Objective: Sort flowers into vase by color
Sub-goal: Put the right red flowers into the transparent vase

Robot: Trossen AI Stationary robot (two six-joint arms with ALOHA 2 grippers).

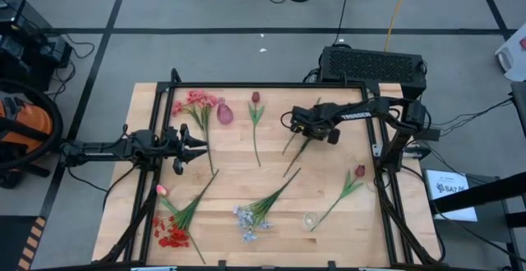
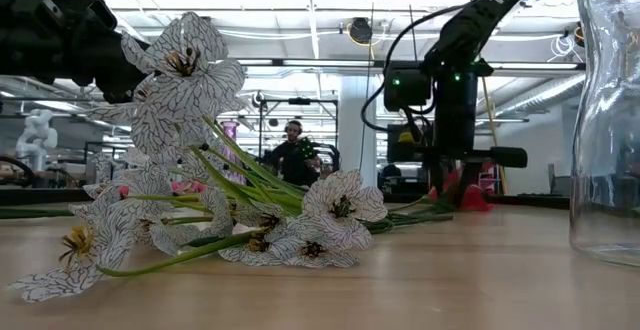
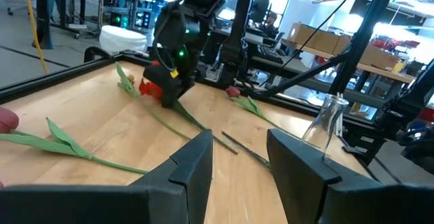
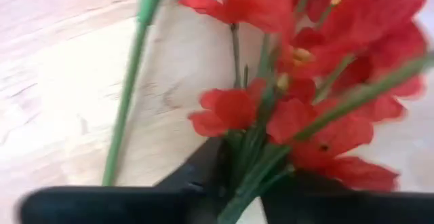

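Observation:
My right gripper (image 1: 297, 124) (image 4: 252, 187) is over the table's far middle, shut on a red flower spray (image 4: 298, 81). My left gripper (image 1: 200, 148) (image 3: 241, 142) hovers open at the left, beside the stem of the pink cluster (image 1: 194, 100). The small pink vase (image 1: 223, 112) stands at the far edge next to that cluster. A maroon tulip (image 1: 255, 98) lies right of the vase, and another (image 1: 359, 171) lies on the right. The pale blue-white bunch (image 1: 246, 217), a pink bud (image 1: 162, 190) and a red cluster (image 1: 170, 231) lie near the front edge. My right gripper pinches the red spray's green stems just below the blossoms (image 4: 254, 163) between its two fingers. In the left wrist view the blossoms (image 3: 152, 88) sit low under the gripper. The long stem (image 3: 196, 123) trails along the table toward the left arm.
A clear glass vase (image 1: 310, 219) (image 2: 610, 120) stands near the front edge, right of the pale bunch. Loose green stems (image 1: 289, 171) lie on the table's middle. A black frame (image 1: 271, 84) rims the table. Bare wood shows between the two grippers.

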